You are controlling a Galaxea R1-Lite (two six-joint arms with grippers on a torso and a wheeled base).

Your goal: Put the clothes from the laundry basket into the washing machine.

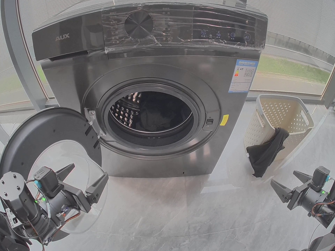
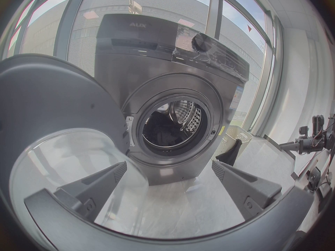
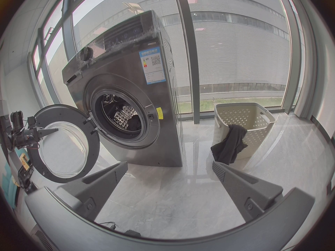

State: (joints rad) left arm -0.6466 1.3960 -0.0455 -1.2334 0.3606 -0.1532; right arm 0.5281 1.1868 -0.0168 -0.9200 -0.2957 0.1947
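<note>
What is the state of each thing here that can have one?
Washing machine door: swung wide open.
Drum: holds dark clothing.
Laundry basket: standing upright.
Black garment: hanging over the basket's front rim.
Left gripper: open, empty.
Right gripper: open, empty.

Left tool (image 1: 88,171), right tool (image 1: 283,177): jaws apart, empty.

Washing machine (image 1: 150,70) stood centre, round door (image 1: 45,133) swung open to robot's left. Dark clothing (image 1: 157,115) lay inside drum (image 1: 125,113). Cream laundry basket (image 1: 279,117) stood just right of machine; dark garment (image 1: 267,152) hung over its front rim, down outer wall. Left gripper (image 1: 88,173) hovered before door, fingers spread, empty. Right gripper (image 1: 284,178) hovered near garment, fingers spread, empty.
</note>
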